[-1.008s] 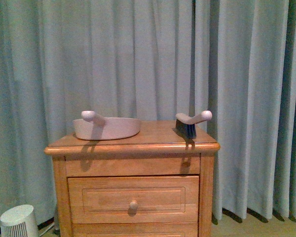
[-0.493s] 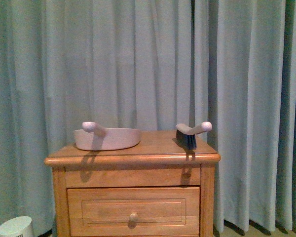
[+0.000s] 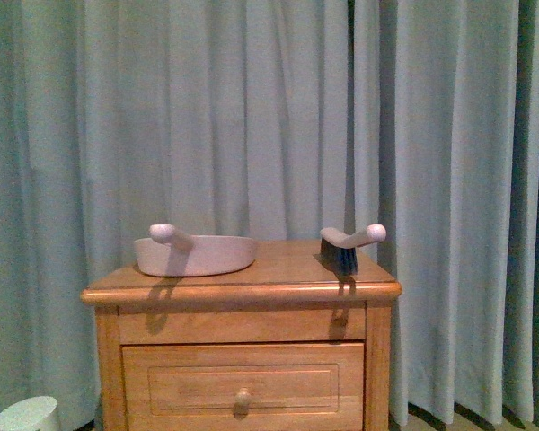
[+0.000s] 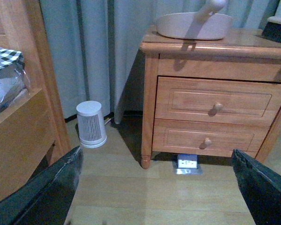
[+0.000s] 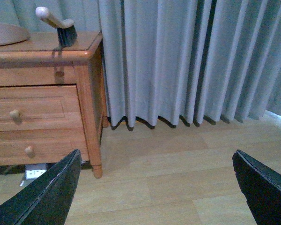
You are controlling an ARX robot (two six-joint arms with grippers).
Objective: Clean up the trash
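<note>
Our left gripper (image 4: 155, 157) has its jaws spread wide apart and holds nothing. Our right gripper (image 5: 156, 157) is the same, with wide jaws and nothing between them. Both hang low over the wood floor (image 5: 178, 187). In front of us stands a wooden nightstand (image 3: 242, 292). On its top sit a pinkish dustpan (image 3: 198, 254) toward the left and a small brush (image 3: 346, 244) toward the right, well apart. A gray-blue curtain (image 3: 251, 117) hangs behind. A little white machine with slits (image 4: 91, 124) stands on the floor near the nightstand. We cannot see the trash in any view, so we cannot tell where it is.
</note>
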